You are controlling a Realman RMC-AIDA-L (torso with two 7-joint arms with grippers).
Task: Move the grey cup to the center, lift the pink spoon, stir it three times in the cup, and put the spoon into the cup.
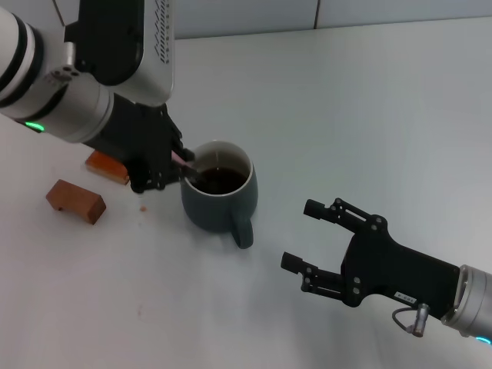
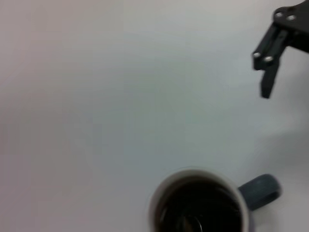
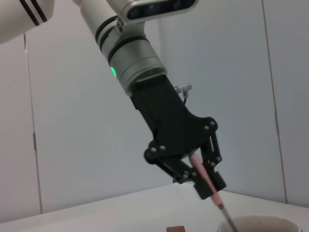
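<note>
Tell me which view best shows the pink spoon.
The right wrist view: the left gripper pinches the pink spoon, its neck dipping into the grey cup. Head view shows only a sliver; left wrist view shows none.

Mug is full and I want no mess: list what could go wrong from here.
1. The left pincer holds the spoon slanted into the cup; pushing against the rim could tip it or slop out coffee.
2. A block lies beside the left arm; a wide swing might knock it.

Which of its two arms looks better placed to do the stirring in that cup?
The left. Its left gripper already holds the pink spoon, angled into the grey cup. The right gripper hangs open, apart from the cup.
</note>
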